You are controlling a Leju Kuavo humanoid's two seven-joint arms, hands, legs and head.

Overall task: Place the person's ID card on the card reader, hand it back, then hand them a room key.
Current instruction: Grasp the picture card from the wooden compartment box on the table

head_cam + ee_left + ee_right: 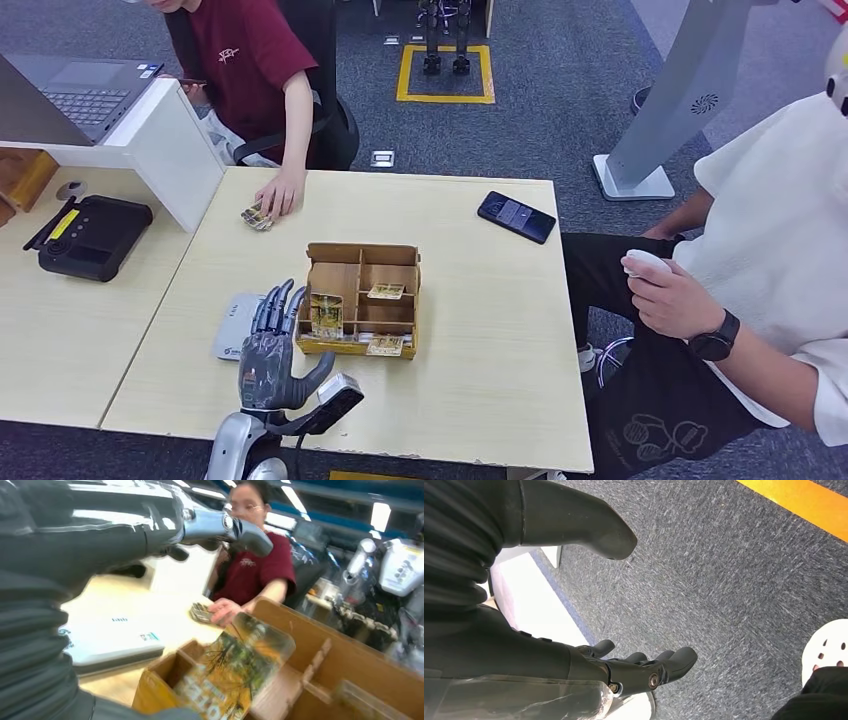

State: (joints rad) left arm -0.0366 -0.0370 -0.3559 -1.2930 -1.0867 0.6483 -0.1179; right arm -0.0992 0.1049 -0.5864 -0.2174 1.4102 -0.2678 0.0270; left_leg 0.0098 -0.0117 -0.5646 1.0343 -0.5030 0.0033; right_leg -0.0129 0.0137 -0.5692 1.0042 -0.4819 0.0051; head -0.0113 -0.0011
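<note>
left hand (268,352) empty, fingers spread, beside cardboard box (362,262).

Card reader (237,325) left of cardboard organizer (362,297); phone (516,216) beyond, to the right.

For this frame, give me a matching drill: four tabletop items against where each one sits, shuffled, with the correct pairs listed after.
Items:
1. black phone
2. cardboard organizer
3. white card reader
4. black desk device

Places:
A. partly under the left hand
B. far right part of the table, near the edge
C. middle of the table, cards in its compartments
D. neighbouring desk on the left, beyond the white divider

Pairs: 1-B, 2-C, 3-A, 4-D
</note>
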